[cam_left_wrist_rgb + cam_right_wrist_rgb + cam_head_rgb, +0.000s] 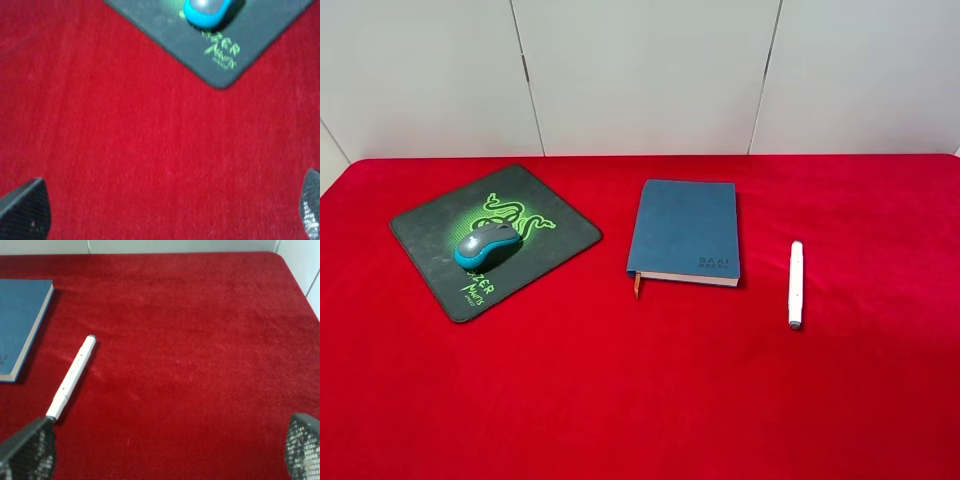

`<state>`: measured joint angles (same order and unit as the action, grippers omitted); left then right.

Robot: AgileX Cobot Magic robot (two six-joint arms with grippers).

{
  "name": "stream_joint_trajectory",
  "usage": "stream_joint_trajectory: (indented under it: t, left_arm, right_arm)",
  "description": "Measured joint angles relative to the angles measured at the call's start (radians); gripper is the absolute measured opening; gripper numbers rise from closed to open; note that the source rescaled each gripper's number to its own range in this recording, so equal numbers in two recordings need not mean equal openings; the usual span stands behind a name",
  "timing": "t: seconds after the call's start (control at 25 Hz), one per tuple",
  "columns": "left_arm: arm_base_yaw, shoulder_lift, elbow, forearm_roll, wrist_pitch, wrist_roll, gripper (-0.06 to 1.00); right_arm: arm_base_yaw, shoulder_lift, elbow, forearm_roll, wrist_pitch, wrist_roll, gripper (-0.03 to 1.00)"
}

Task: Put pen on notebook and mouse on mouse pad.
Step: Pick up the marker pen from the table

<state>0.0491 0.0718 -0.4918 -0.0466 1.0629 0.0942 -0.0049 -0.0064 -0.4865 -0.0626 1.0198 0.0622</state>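
**A:** Where do we have the pen?

**B:** We see the pen [795,284] lying flat on the red bench [640,410]. It is to the right of the notebook [686,230] and clear of it, with its length running roughly front to back.

**A:** And the notebook?

**B:** Closed, blue cover up, near the middle of the bench. An orange ribbon [637,285] sticks out at its near left corner.

**A:** The mouse?

**B:** We find the mouse [487,245] resting on the mouse pad [560,238], over the green logo. The pad lies at an angle on the left side of the bench, apart from the notebook.

**A:** What do we say of the hands?

**B:** The left hand [168,212] is spread wide with nothing between its fingers. It is over bare red cloth, near the pad's lettered corner. The right hand [165,447] is also wide open and empty. In its wrist view the pen's end shows just beside one finger [27,452]; we cannot tell whether they touch.
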Motion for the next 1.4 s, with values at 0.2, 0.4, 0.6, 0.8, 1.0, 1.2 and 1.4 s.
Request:
stream_joint_trajectory:
  t: [0.2,0.4,0.6,0.8,1.0,1.2,1.4]
  left_arm:
    - [0.000,-0.074,0.000,0.000,0.000,-0.001,1.00]
    - [0.000,-0.075,0.000,0.000,0.000,-0.001,1.00]
    - [0.000,-0.075,0.000,0.000,0.000,-0.001,1.00]
    - [0.000,-0.075,0.000,0.000,0.000,-0.001,1.00]
    - [0.000,-0.075,0.000,0.000,-0.001,-0.001,1.00]
    - [0.000,-0.075,0.000,0.000,-0.001,-0.001,1.00]
    - [0.000,-0.075,0.000,0.000,-0.001,-0.001,1.00]
  right_arm:
    - [0.000,0.000,0.000,0.000,0.000,0.000,1.00]
    - [0.000,0.000,0.000,0.000,0.000,0.000,1.00]
    - [0.000,0.000,0.000,0.000,0.000,0.000,1.00]
    - [0.000,0.000,0.000,0.000,0.000,0.000,1.00]
    - [0.000,0.000,0.000,0.000,0.000,0.000,1.00]
    - [0.000,0.000,0.000,0.000,0.000,0.000,1.00]
    - [0.000,0.000,0.000,0.000,0.000,0.000,1.00]
